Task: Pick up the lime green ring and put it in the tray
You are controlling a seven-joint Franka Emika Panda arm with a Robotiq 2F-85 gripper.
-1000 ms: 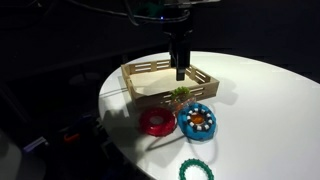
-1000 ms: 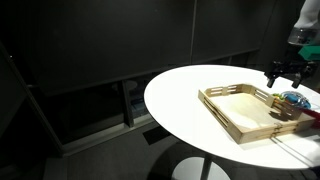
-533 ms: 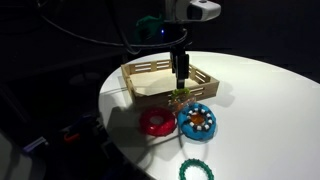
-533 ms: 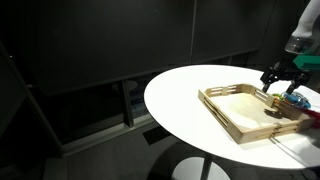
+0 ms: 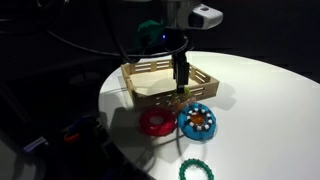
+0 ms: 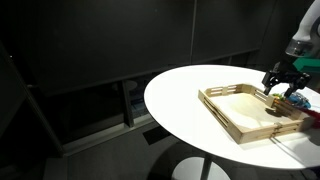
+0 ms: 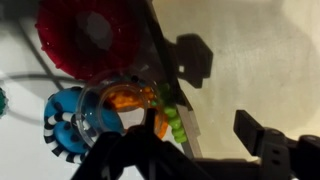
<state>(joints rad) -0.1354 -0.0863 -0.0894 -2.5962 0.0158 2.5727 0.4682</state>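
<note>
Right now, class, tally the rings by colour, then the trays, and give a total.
Red ring: 1
Blue ring: 1
Dark green ring: 1
Lime ring: 1
Tray: 1
Total: 5

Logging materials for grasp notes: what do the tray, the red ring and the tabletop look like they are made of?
Tray: pale, bare-looking wood with slatted sides and a matte finish.
Red ring: likely plastic, given its saturated colour and bumpy surface.
Tabletop: smooth and white, probably laminate or paint; I cannot tell which.
</note>
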